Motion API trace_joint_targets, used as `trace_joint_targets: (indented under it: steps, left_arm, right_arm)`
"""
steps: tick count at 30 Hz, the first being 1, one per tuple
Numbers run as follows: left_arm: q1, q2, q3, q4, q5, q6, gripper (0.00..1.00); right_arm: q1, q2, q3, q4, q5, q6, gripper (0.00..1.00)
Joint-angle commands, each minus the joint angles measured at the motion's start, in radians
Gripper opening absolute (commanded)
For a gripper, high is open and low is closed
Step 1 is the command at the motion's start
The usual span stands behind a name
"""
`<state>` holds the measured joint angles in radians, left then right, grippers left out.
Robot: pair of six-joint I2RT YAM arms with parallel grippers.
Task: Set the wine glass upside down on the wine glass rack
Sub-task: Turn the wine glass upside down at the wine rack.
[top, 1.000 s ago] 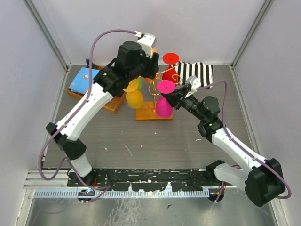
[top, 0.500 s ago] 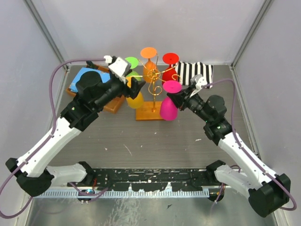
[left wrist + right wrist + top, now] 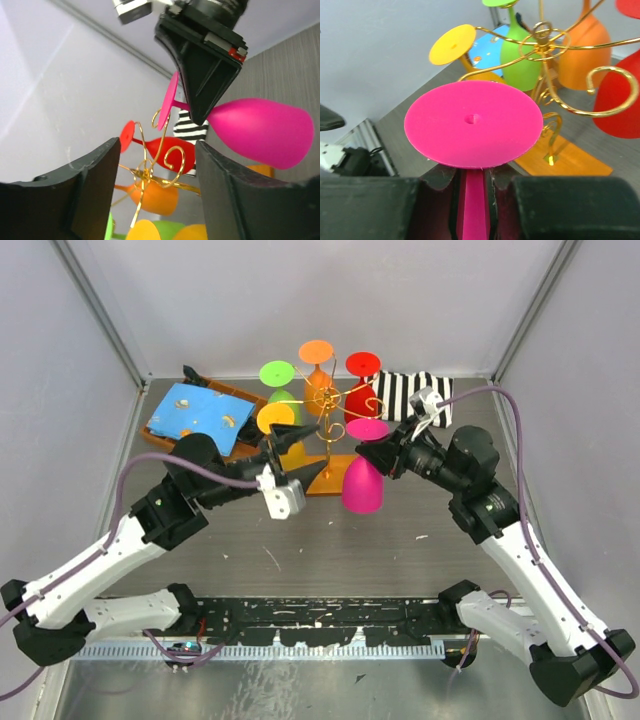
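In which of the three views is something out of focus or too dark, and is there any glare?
Top view: even light, soft shadows, everything sharp, no glare. Left wrist view: its own fingers are close, dark and soft; the pink glass is sharp. Right wrist view: the fingers are dark and blurred, the glass foot is sharp, the rack wire glints a little.

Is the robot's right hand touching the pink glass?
Touching. The right wrist view shows the jaws of the right gripper pressed against both sides of the stem of the pink glass, just under its round foot.
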<state>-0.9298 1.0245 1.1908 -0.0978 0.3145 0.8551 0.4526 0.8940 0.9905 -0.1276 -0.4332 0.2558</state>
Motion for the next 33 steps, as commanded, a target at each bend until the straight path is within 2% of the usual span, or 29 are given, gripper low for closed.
trace_joint_targets:
  steps: [1, 4, 9, 14, 21, 23, 27, 29, 33]
  left_arm:
    - [-0.058, 0.02, 0.015, -0.025, -0.02, 0.262, 0.62]
    - [-0.094, 0.052, 0.055, -0.066, -0.049, 0.306, 0.53]
    - [-0.139, 0.088, 0.079, -0.074, -0.104, 0.359, 0.47]
    - [-0.163, 0.103, 0.094, -0.066, -0.138, 0.372, 0.46]
    - [-0.179, 0.097, 0.089, -0.033, -0.146, 0.352, 0.34]
    - [-0.185, 0.099, 0.089, -0.03, -0.151, 0.351, 0.29]
    - [-0.195, 0.1, 0.086, -0.01, -0.173, 0.342, 0.07]
    - [-0.204, 0.102, 0.083, 0.009, -0.193, 0.33, 0.0]
    - [-0.227, 0.111, 0.075, 0.047, -0.266, 0.316, 0.0]
  right_arm:
    - [0.003, -0.019, 0.081, -0.037, -0.141, 0.055, 0.01]
    - [0.004, -0.021, 0.095, -0.038, -0.19, 0.069, 0.01]
    - [0.003, -0.03, 0.113, -0.036, -0.263, 0.079, 0.01]
    - [0.003, -0.038, 0.106, -0.04, -0.324, 0.075, 0.01]
    - [0.003, -0.047, 0.076, -0.036, -0.352, 0.048, 0.01]
    - [0.004, -0.044, 0.071, -0.025, -0.361, 0.05, 0.01]
    - [0.003, -0.039, 0.056, 0.012, -0.369, 0.062, 0.01]
    - [0.003, -0.044, 0.042, 0.026, -0.344, 0.066, 0.03]
    - [0.003, -0.063, 0.001, 0.086, -0.296, 0.07, 0.2]
